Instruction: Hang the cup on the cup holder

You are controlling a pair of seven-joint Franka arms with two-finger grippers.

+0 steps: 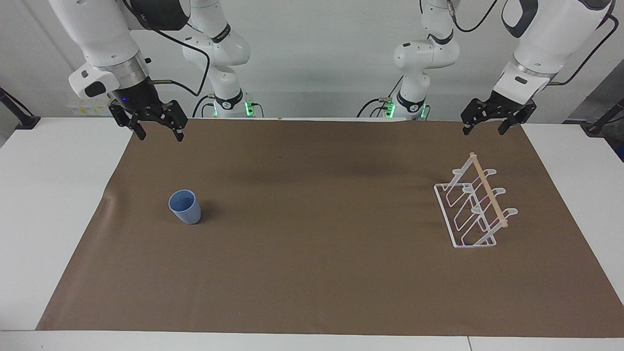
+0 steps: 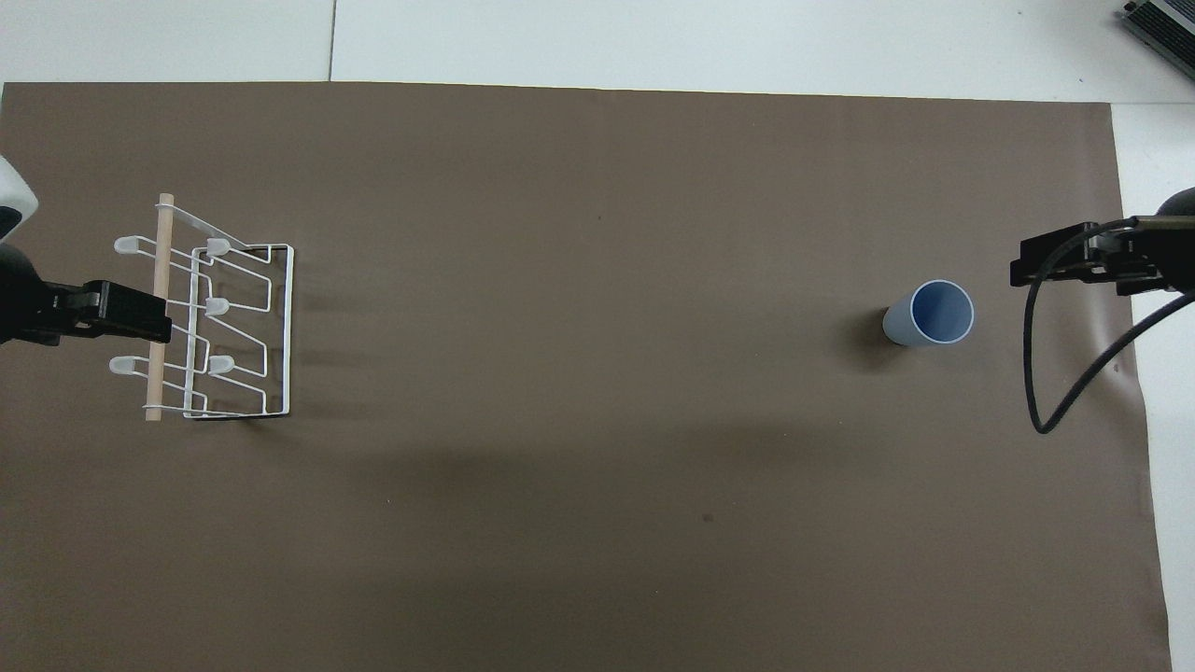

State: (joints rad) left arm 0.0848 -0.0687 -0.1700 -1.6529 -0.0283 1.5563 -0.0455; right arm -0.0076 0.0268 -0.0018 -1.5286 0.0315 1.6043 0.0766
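Note:
The light blue cup [image 1: 185, 207] stands upright, mouth up, on the brown mat toward the right arm's end of the table; it also shows in the overhead view [image 2: 931, 314]. The white wire cup holder [image 1: 475, 204] with its wooden rod stands toward the left arm's end, and shows in the overhead view too [image 2: 224, 327]. My right gripper [image 1: 161, 137] hangs open and empty in the air over the mat's edge, apart from the cup; its tips show in the overhead view [image 2: 1032, 264]. My left gripper [image 1: 483, 132] hangs open and empty, and from above [image 2: 140, 313] it overlaps the holder's rod.
The brown mat [image 1: 312, 273] covers most of the white table [image 1: 48, 204]. A black cable [image 2: 1036, 392] loops down from the right arm over the mat's edge. A grey device [image 2: 1162, 23] lies toward the right arm's end of the table.

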